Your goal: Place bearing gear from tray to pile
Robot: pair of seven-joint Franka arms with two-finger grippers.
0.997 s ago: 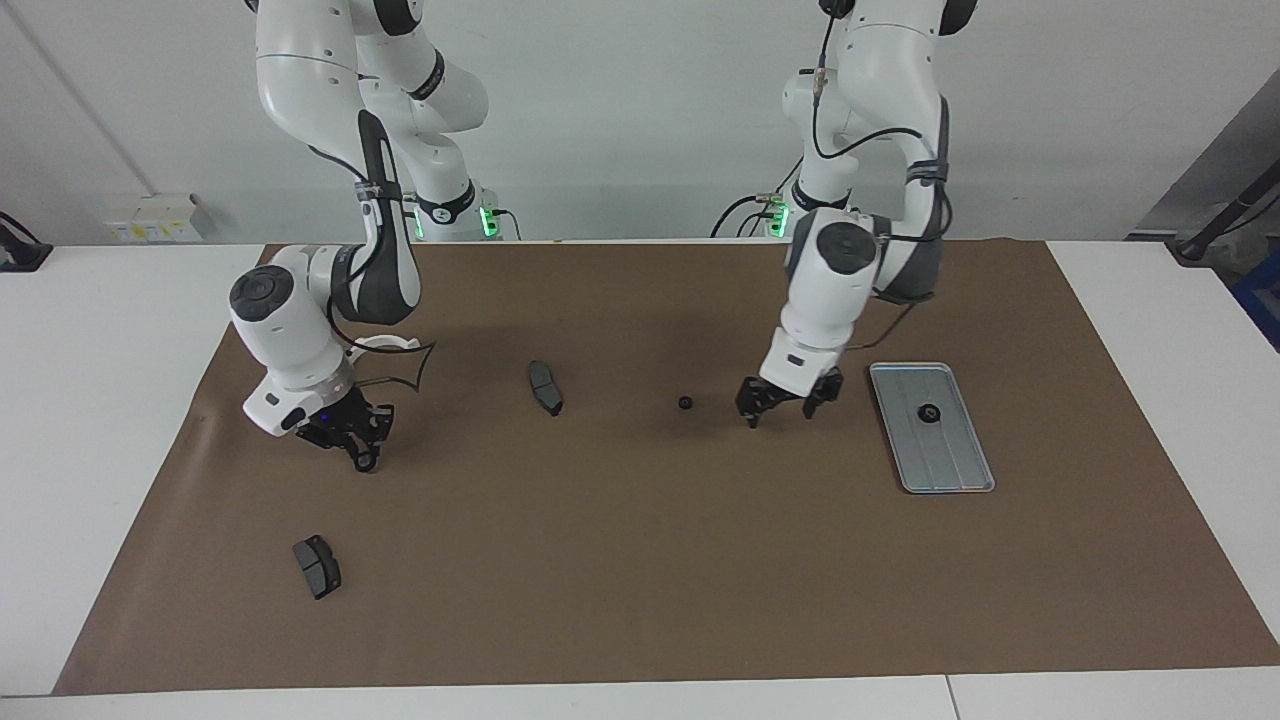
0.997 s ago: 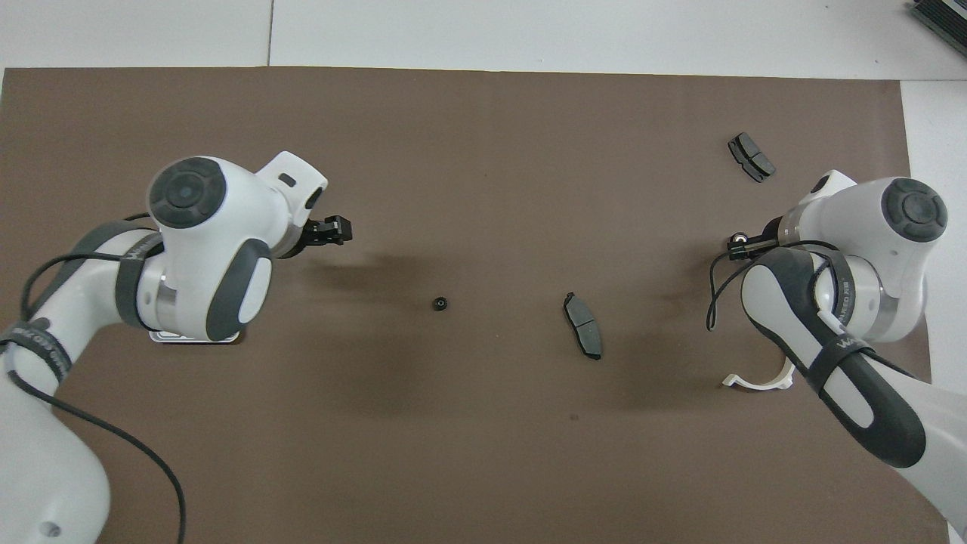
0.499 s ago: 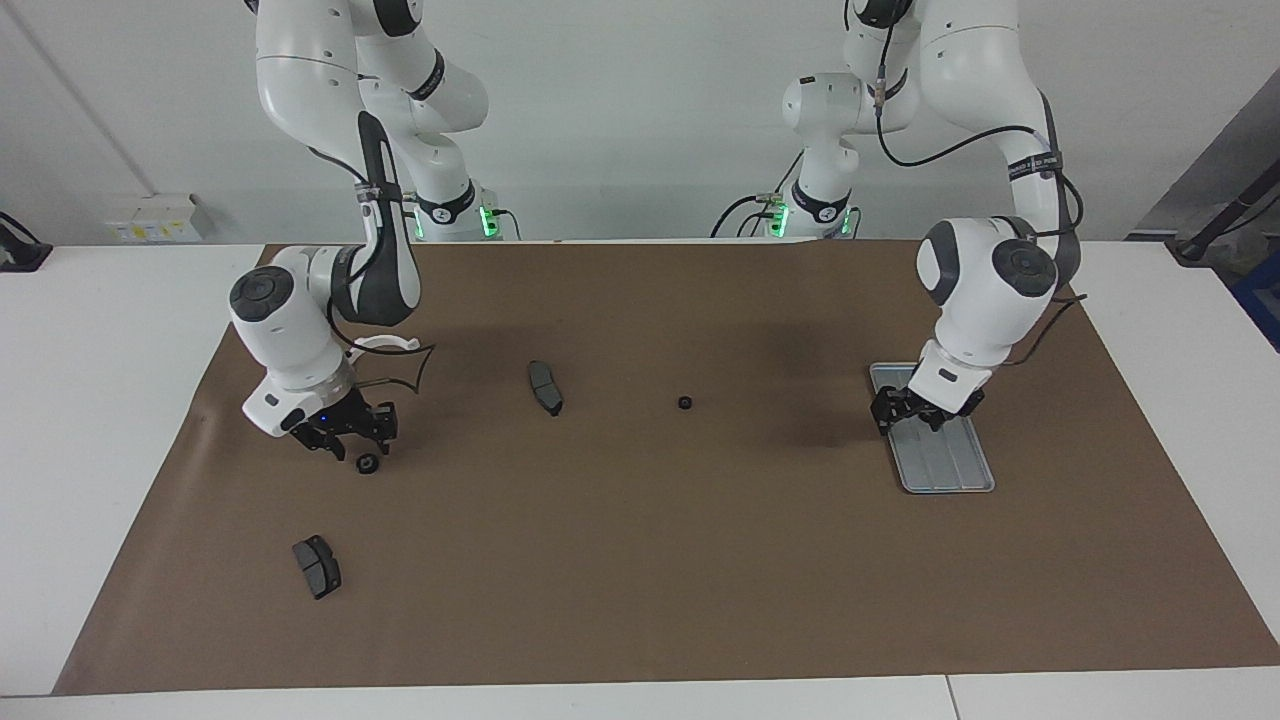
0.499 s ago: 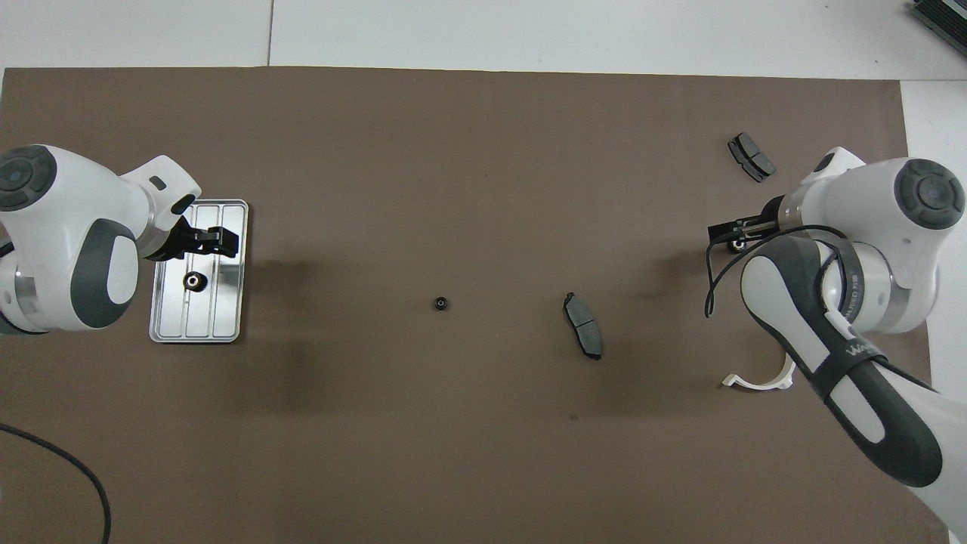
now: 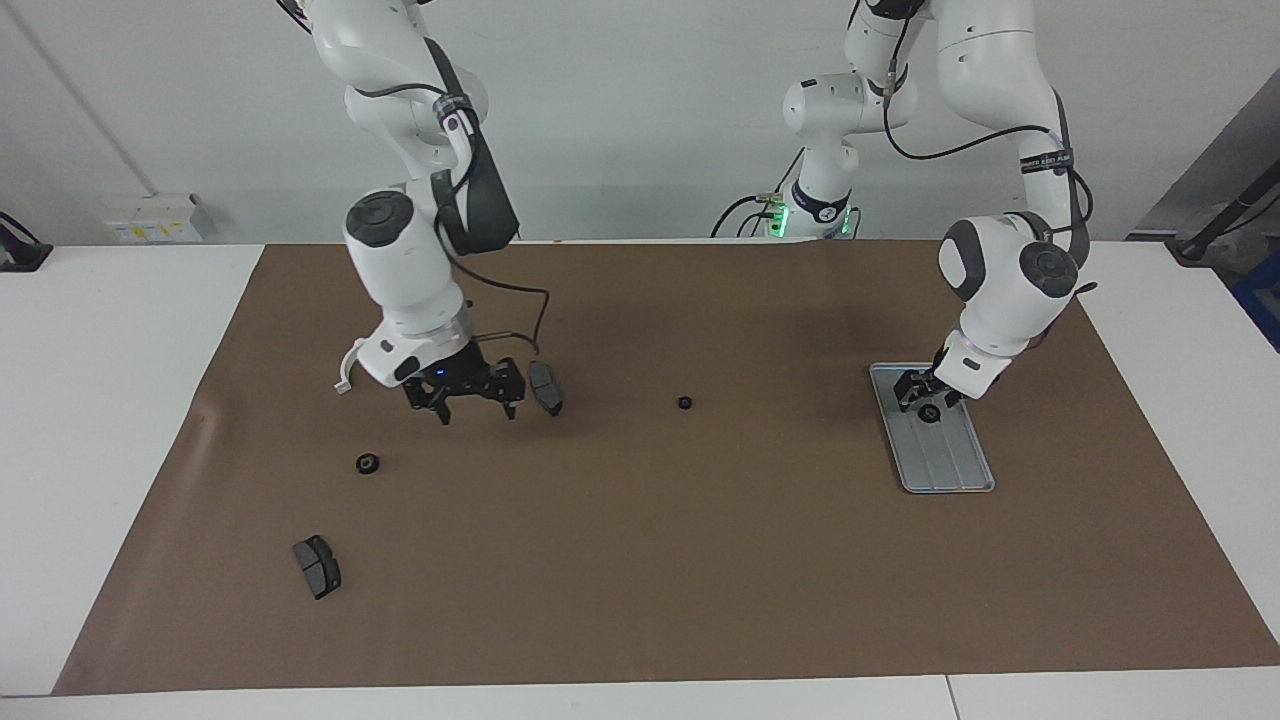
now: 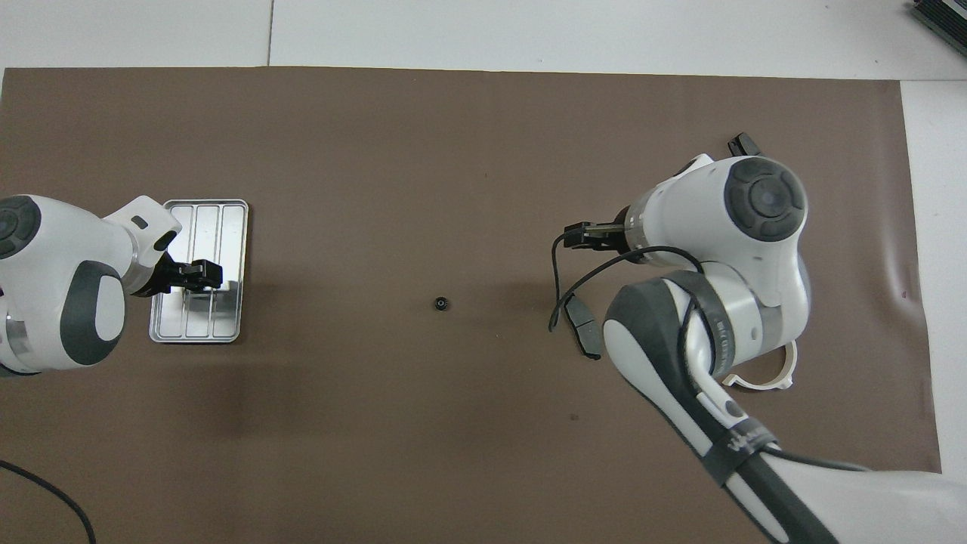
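The silver tray (image 5: 947,462) lies toward the left arm's end of the mat, also in the overhead view (image 6: 227,223). A small black gear (image 5: 929,413) sits on it. My left gripper (image 5: 925,399) is low over that gear, fingers apart around it; from overhead the left gripper (image 6: 201,275) hides the gear. The pile is scattered: a gear (image 5: 367,463), a second gear (image 5: 684,402) (image 6: 440,304), two brake pads (image 5: 545,388) (image 5: 317,566) and a white bracket (image 5: 345,368) (image 6: 763,380). My right gripper (image 5: 475,404) (image 6: 582,236) is open and empty, above the mat beside the nearer brake pad.
A brown mat (image 5: 640,560) covers the white table. The right arm's cable (image 5: 520,300) hangs over the mat near the brake pad. The right arm hides much of one brake pad (image 6: 585,332) and hardly any of the other (image 6: 744,142) from overhead.
My right gripper let go of a gear on the mat, rose and moved toward the middle beside the brake pad. My left gripper swung from the mat's middle to the tray and came down over the gear.
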